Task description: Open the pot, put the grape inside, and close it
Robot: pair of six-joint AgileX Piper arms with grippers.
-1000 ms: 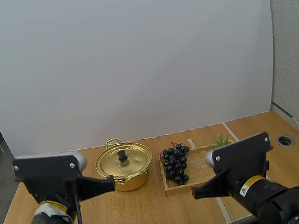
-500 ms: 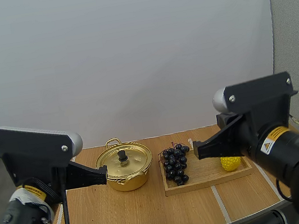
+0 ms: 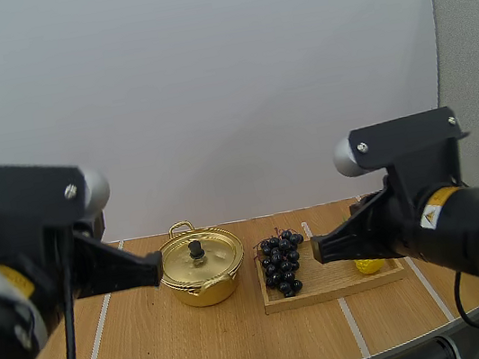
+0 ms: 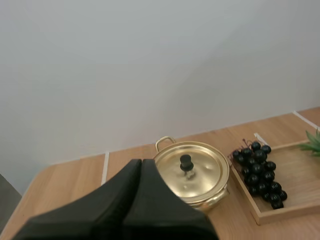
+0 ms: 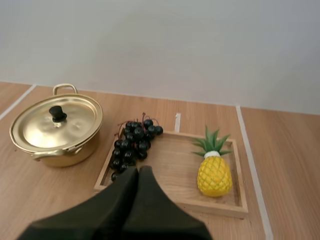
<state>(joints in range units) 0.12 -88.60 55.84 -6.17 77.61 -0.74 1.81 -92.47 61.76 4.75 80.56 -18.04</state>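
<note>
Nearest, the left claw point(image 4: 141, 162) and right claw point(image 5: 138, 170) are held closed on nothing above the worktop point(image 3: 201, 340). Farther off, the pot point(image 3: 204, 274) is seen lidded, with the grapes point(image 3: 282, 262) laid on the wooden tray point(image 3: 329, 284) beside it. Opening is judged pending: a claw must be opened and lowered onto the lid knob point(image 3: 196, 248).

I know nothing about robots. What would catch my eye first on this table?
A shiny gold pot, closed, stands on the wooden table. Beside it, dark grapes lie at the left end of a tray, a yellow pineapple at its other end. The black left end effector and right end effector, both shut, point at them from the near side.
</note>
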